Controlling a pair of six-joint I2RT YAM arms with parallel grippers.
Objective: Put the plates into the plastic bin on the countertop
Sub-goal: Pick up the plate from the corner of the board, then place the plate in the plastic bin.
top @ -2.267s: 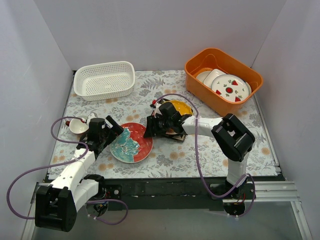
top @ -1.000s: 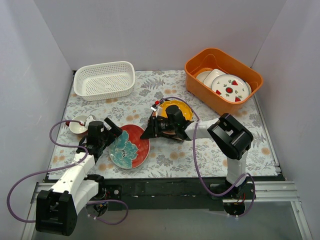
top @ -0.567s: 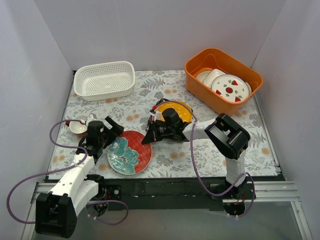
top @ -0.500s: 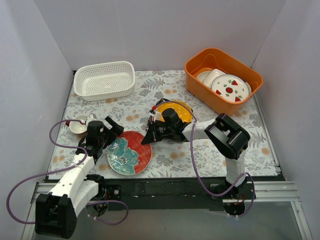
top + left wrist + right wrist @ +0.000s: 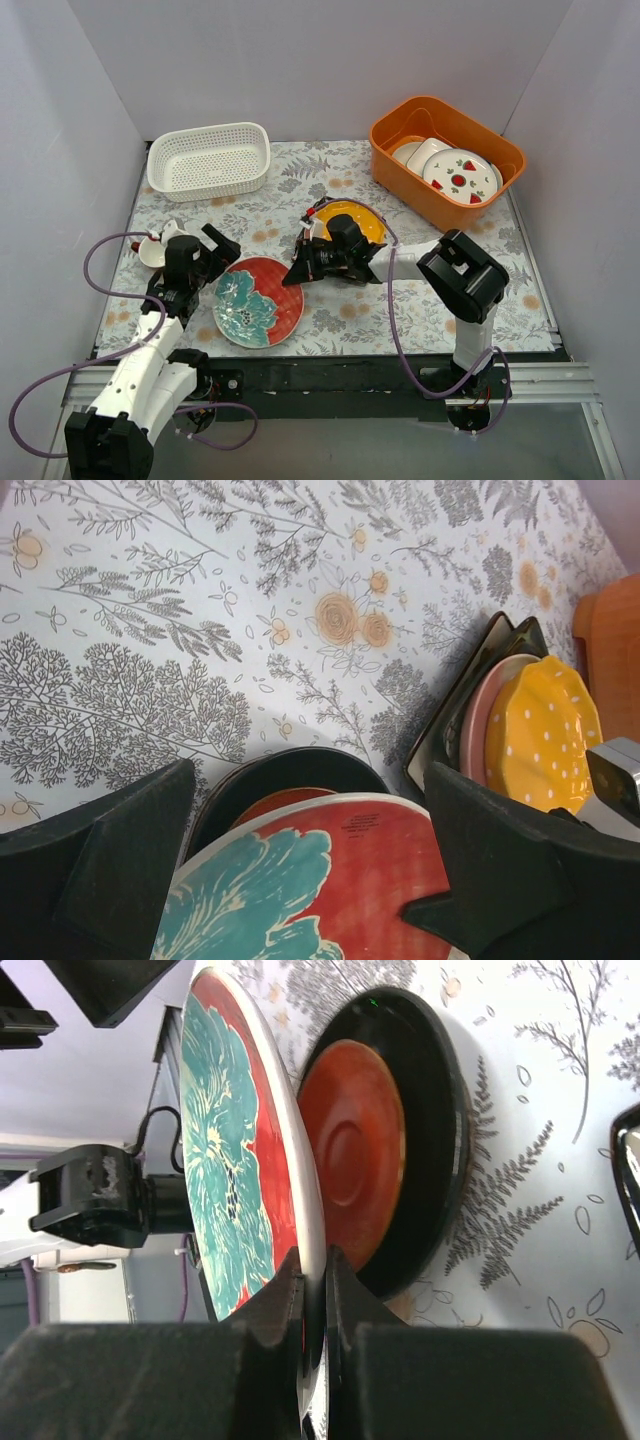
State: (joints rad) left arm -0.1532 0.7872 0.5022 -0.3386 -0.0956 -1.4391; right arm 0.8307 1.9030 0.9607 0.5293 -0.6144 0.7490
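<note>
Stretching low and leftward over the counter (image 5: 300, 195), my right arm has the right pincer (image 5: 294, 273) clenched on the rim of the tilted teal-and-red plate (image 5: 255, 303), while my left pincer (image 5: 215, 265) gapes released at its other side, both well apart from the white bin (image 5: 208, 160).

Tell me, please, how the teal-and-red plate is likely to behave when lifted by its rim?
Probably stiff: the plate shows no sag though held at one edge. It may slip or swing, since the right gripper pinches only a narrow bit of glossy rim. It looks like glazed ceramic, so likely breakable if it drops onto the red dish beneath.
</note>
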